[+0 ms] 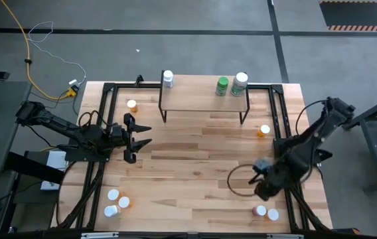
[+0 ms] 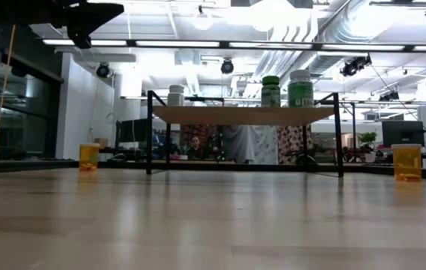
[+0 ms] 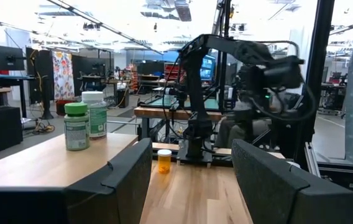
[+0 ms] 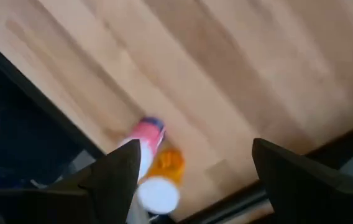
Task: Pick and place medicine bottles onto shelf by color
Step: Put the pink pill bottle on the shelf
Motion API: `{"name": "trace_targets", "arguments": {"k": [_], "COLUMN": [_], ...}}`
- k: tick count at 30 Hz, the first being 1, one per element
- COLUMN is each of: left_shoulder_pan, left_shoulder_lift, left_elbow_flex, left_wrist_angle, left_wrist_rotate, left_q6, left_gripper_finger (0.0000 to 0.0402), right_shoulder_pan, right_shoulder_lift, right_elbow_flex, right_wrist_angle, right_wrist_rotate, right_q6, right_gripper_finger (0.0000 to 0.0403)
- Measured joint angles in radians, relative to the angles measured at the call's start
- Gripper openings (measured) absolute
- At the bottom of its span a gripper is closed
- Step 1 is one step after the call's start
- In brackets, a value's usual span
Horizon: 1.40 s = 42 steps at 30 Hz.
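Observation:
The shelf [image 1: 202, 101] stands at the table's far middle and bears a white bottle [image 1: 168, 79], a green bottle [image 1: 222, 85] and a green-labelled, white-capped bottle [image 1: 240, 83]. Single orange bottles [image 1: 263, 131] stand on the table at the far left [image 1: 131, 105] and to the right of the shelf. Three bottles [image 1: 115, 202] stand near left. A pink bottle [image 4: 148, 132] and an orange one [image 4: 164, 177] stand near right. My right gripper [image 4: 195, 149] hangs open above those two, pointing down. My left gripper [image 3: 189, 180] waits open at the left, level, facing right.
Black frame rails [image 1: 283, 113] run along the table's left and right sides. A dark cable loop [image 1: 238, 180] lies by my right arm. Bare wood lies in the table's middle. The room behind holds desks and screens.

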Motion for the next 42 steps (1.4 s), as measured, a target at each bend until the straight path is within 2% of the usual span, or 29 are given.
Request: {"name": "trace_targets", "arguments": {"k": [7, 24, 34, 38, 42], "left_shoulder_pan": [0.000, 0.000, 0.000, 0.000, 0.000], "left_shoulder_lift": [0.000, 0.000, 0.000, 0.000, 0.000], "left_elbow_flex": [0.000, 0.000, 0.000, 0.000, 0.000], "left_wrist_angle": [0.000, 0.012, 0.012, 0.012, 0.012], "left_wrist_rotate": [0.000, -0.003, -0.003, -0.005, -0.006], "left_q6": [0.009, 0.053, 0.053, 0.053, 0.053], "left_gripper_finger": [0.0211, 0.0211, 0.0211, 0.0211, 0.0211], "right_shoulder_pan": [0.061, 0.084, 0.084, 0.081, 0.081], "right_shoulder_lift": [0.125, 0.295, 0.339, 0.340, 0.340], "right_elbow_flex": [0.029, 0.029, 0.029, 0.029, 0.029], "right_wrist_angle": [0.119, 0.296, 0.289, 0.267, 0.259], "right_wrist_rotate": [-0.126, -0.170, -0.210, -0.196, -0.195], "right_q6": [0.170, 0.201, 0.200, 0.197, 0.197], "right_gripper_finger": [0.0299, 0.0299, 0.0298, 0.0281, 0.0242]}}
